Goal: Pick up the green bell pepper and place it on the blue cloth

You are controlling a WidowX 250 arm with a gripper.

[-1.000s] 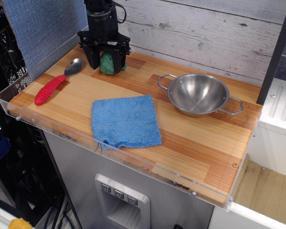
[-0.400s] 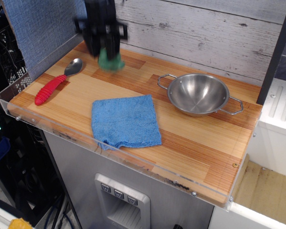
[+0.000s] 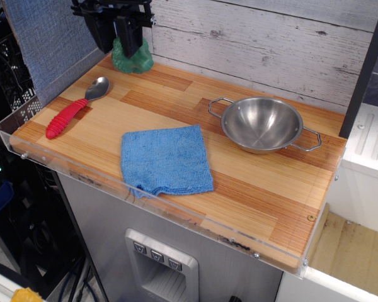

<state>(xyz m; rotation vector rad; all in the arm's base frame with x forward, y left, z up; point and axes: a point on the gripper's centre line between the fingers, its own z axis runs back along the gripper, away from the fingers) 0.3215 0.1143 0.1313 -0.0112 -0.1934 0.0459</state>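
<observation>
The green bell pepper [image 3: 137, 61] is a small lumpy green toy, held up near the back left corner of the wooden counter, close to the plank wall. My black gripper [image 3: 117, 45] is at the top left of the view, with its fingers [image 3: 130, 38] closed around the pepper's upper part; the lower lobes hang below the fingertips. The blue cloth [image 3: 166, 160] lies flat near the counter's front edge, well in front of and to the right of the gripper.
A red-handled spoon [image 3: 70, 111] lies at the left of the counter. A steel bowl [image 3: 262, 124] with two handles stands at the right. A blue-grey fabric panel [image 3: 50, 38] forms the left wall. A clear plastic lip [image 3: 132, 192] runs along the front edge.
The gripper has risen and moved to the left, carrying the green bell pepper up off the counter. The cloth, spoon and bowl have not moved.
</observation>
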